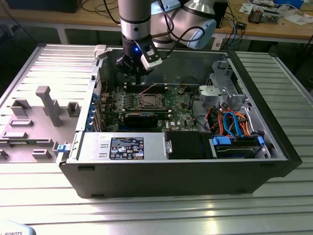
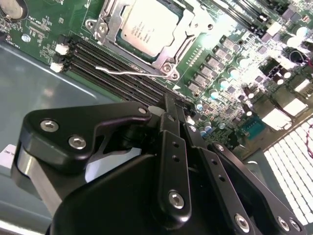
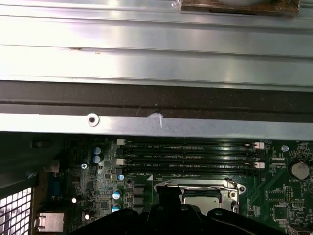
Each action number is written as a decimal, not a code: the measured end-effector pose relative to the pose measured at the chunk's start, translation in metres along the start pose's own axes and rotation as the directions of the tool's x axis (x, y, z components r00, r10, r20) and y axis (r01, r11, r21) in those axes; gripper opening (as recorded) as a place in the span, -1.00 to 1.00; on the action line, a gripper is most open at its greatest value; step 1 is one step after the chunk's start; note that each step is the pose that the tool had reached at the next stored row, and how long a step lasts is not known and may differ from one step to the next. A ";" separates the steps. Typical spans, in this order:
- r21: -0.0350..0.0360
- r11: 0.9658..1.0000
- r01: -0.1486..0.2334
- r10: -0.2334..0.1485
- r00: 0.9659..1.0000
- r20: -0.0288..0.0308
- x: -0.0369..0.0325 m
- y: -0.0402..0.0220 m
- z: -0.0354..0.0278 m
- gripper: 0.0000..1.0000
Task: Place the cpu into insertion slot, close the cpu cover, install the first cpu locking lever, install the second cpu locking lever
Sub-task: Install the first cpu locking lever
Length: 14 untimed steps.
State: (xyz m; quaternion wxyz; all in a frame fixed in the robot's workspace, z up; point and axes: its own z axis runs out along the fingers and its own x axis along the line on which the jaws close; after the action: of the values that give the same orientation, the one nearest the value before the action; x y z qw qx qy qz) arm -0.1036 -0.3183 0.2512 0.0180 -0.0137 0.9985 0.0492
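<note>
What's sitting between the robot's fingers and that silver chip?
In the second wrist view, long black memory slots and a thin metal lever lie between the gripper and the cpu.

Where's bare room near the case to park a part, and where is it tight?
Free: the ribbed metal table in front of the computer case. Crowded: the fixture tray on the exterior view's left, and the motherboard around the cpu, under the gripper.

A silver-grey cpu (image 2: 146,24) sits framed by a shiny silver cpu cover (image 2: 183,36) on the green motherboard (image 1: 178,105), with black memory slots (image 3: 188,155), orange and blue cables (image 1: 234,122), and a black gripper (image 2: 171,110).
</note>
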 end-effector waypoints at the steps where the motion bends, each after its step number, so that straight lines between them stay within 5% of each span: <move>1: 0.000 1.000 0.000 0.000 1.000 0.000 -0.0009 -0.0001 0.0010 -0.79; 14: 0.007 1.000 0.000 0.000 1.000 0.000 -0.0178 0.0019 0.0124 -0.79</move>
State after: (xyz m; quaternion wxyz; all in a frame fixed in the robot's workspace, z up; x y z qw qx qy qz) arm -0.0855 -0.3148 0.2397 0.0181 -0.0138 0.9987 0.0455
